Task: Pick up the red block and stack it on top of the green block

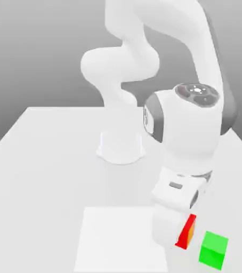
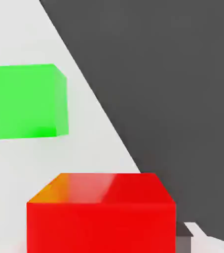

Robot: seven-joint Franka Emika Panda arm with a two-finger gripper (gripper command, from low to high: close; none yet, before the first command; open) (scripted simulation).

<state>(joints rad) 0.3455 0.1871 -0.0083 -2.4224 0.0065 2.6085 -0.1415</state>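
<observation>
The red block (image 1: 187, 231) sits tilted at the lower end of my gripper (image 1: 179, 234), near the table's front on the exterior view's right. Its edges slant the same way as the hand, and most of it is hidden behind the hand. In the hand view the red block (image 2: 101, 212) looms very close, with a small grey piece of a fingertip (image 2: 185, 242) beside it. The gripper looks shut on the red block. The green block (image 1: 214, 249) rests flat on the table just to the exterior view's right of the red one, apart from it. The green block (image 2: 25, 101) also appears farther off in the hand view.
The arm's round base (image 1: 121, 148) stands mid-table behind the hand. A paler square patch (image 1: 118, 240) marks the white table (image 1: 43, 154) in front. In the hand view the table's edge runs close by the blocks, with dark floor (image 2: 183, 89) beyond it.
</observation>
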